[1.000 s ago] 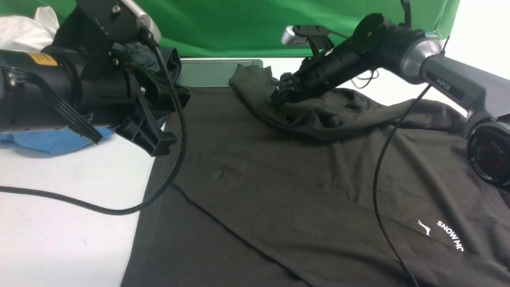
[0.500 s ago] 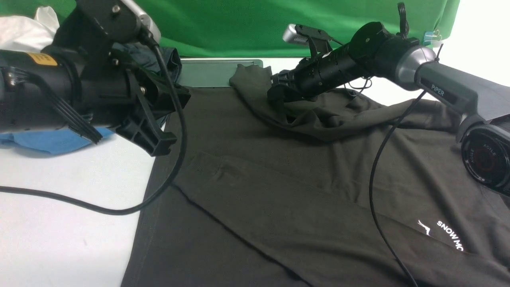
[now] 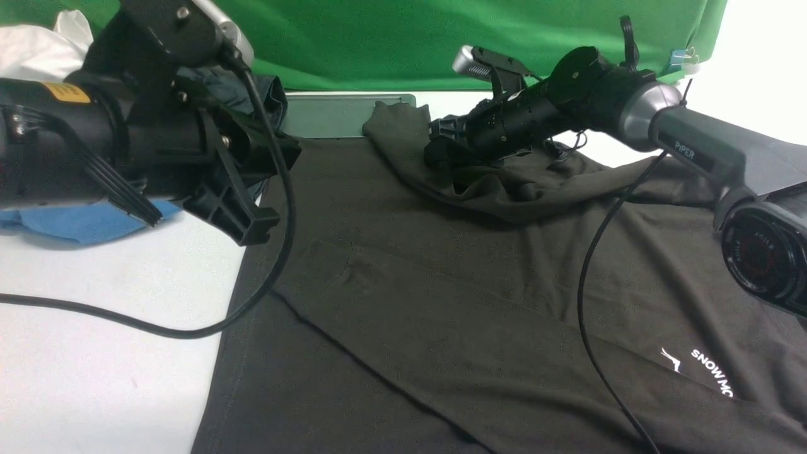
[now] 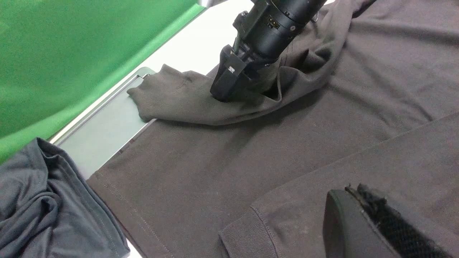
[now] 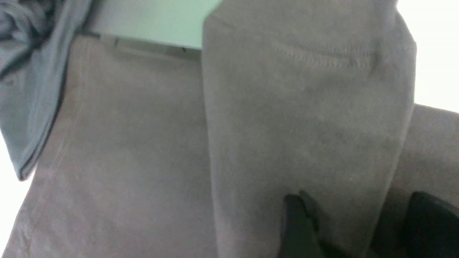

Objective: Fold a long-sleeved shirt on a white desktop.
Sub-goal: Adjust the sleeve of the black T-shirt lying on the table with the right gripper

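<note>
Sleeve-fold step. Long-sleeved shirt [image 3: 441,302] lies spread on the white tabletop [image 3: 94,366]. Your right hand [image 3: 441,151] straddles the far sleeve [image 3: 397,126], fingers apart. Left hand [image 3: 255,230] is closed and idle. Next, pinch the sleeve and carry it across the body.

Fold is hiding end of lettering [image 3: 712,373] on the long-sleeved shirt [image 3: 441,302]; pic edge is cropping left gripper [image 4: 355,211]; right wrist view is coming thru blurry.

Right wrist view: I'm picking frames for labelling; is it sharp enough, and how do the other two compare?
Right wrist view: soft all over, long-sleeved shirt sleeve washed grey, white desktop blown out. Left wrist view: crisp, cuff ribbing readable. Front view: sharp on the chest lettering, desktop glaring at far right.
</note>
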Motion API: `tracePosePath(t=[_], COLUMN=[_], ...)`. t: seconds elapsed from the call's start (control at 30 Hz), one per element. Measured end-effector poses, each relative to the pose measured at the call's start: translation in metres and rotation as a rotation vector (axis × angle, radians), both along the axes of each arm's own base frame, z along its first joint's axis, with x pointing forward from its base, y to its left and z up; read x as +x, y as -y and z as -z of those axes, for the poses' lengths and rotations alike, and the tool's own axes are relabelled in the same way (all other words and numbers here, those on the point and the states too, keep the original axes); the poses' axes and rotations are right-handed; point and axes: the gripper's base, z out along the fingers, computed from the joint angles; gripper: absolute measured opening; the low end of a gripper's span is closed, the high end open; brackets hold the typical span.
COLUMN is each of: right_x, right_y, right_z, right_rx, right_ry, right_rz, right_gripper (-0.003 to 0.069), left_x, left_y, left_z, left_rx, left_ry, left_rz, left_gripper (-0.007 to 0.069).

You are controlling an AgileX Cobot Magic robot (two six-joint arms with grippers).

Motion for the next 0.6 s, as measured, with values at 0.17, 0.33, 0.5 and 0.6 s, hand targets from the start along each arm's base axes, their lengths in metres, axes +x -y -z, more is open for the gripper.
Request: tracePosePath(t=[0.17,0.33,0.5,0.6], right_x=[0.0,-0.0002,-0.0009,-0.001], right_y=[-0.0054,-0.0076,-0.0079,-0.0079], right_z=[0.0016,0.0013,0.0009,-0.0025], right_rx=[0.001,-0.002,-0.012,-0.018], right_ry=[0.014,0.025,0.033,0.05], right_rz=[0.003,-0.007,-0.03,-0.044], right_gripper=[0.0377,0.0304,0.018,0.0117], left_x=[0.0,0.0,0.0,0.0], left_y=[0.0,0.0,0.0,0.0], left_z=[0.0,0.0,0.0,0.0], left_rx=[0.0,0.0,0.0,0.0], left_ry=[0.0,0.0,0.0,0.0], left_rz=[0.0,0.0,0.0,0.0], left_gripper=[0.0021,0.0021,0.0021,0.0021])
